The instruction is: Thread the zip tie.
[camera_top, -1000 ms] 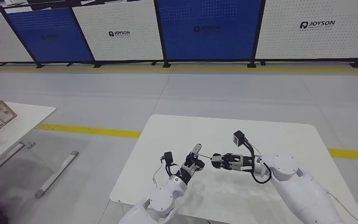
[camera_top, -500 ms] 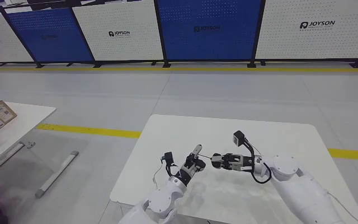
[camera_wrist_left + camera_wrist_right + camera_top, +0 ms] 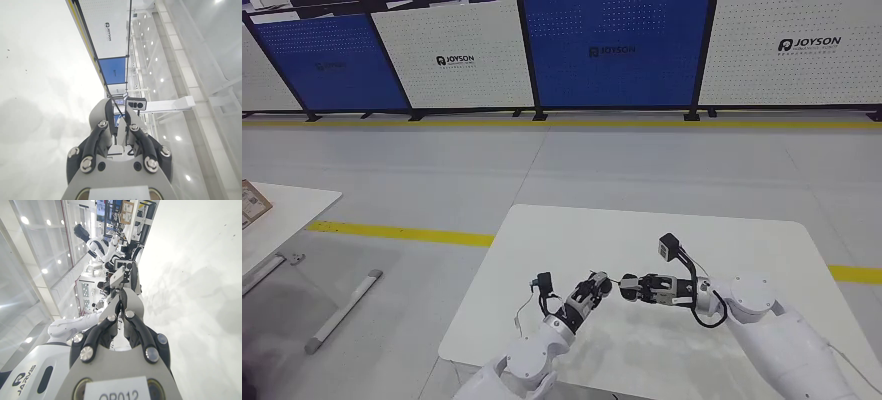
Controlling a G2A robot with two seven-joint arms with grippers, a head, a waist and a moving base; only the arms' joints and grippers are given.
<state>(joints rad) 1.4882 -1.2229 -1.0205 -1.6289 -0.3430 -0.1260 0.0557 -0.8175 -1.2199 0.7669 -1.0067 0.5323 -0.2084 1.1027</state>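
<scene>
1. white table (image 3: 542,240) takes the lower centre of the top view. both grippers sit over its near half, tip to tip, just apart.
2. zip tie (image 3: 611,284): thin black strap bridging the small gap between the two grippers, lower centre of the frame, above the tabletop.
3. long axis in the top view: roughly level across the frame, left end toward the left gripper (image 3: 593,290), right end at the right gripper (image 3: 627,288). can't tell head from tail.
4. right gripper (image 3: 125,275): fingers drawn close together, clamped on the zip tie. pointing toward frame left in the top view.
5. left gripper (image 3: 118,113): fingers apart, background visible through the gap.
6. in the left wrist view the zip tie (image 3: 117,109) shows as a thin dark line running in that gap, along the fingers' length. can't tell if it touches either pad.
7. background: blue and white panels (image 3: 612,50) across the top of the frame, yellow floor line (image 3: 392,233) at mid left.
</scene>
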